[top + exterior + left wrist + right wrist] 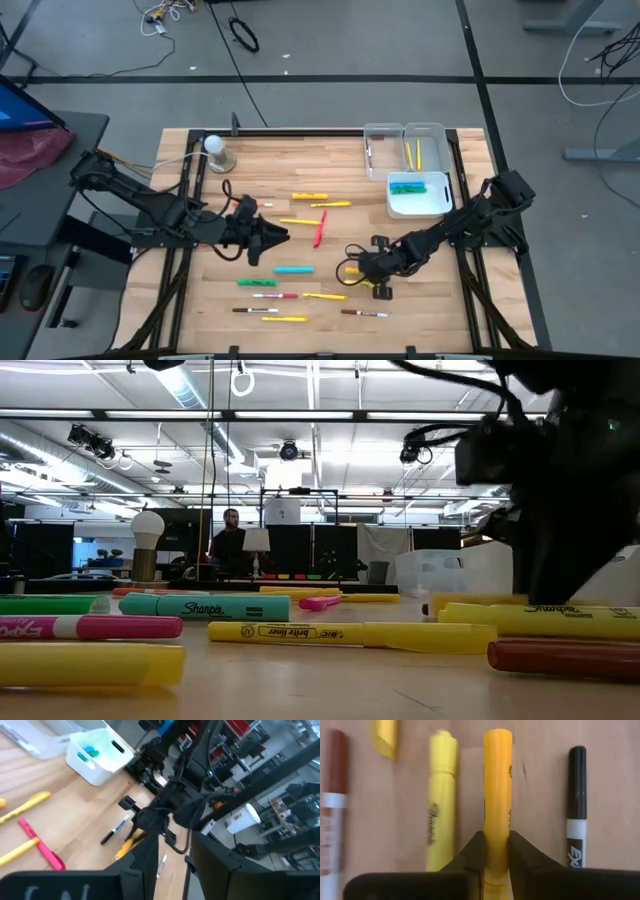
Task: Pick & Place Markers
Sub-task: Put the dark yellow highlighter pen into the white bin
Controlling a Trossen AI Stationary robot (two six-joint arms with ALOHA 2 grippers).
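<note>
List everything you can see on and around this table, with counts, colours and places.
loose markers: about fourteen, yellow, pink, cyan, green, white-barrelled, table middle and front
binned markers: several, green, cyan, yellow, in the bins
bins: three, two clear, one white, far right corner
ball on grey base: one, white, far left
person: one, dark top, room behind
left tool: open, empty, table middle
right tool: shut on orange-yellow marker, right of centre

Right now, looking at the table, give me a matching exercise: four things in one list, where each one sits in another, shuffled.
1 orange-yellow marker
2 pink highlighter
3 green highlighters
4 white ball

A in the white bin
B between the fingers of the right gripper
C at a table corner, on the left arm's side
D on open wood, mid-table

Pairs: 1-B, 2-D, 3-A, 4-C
</note>
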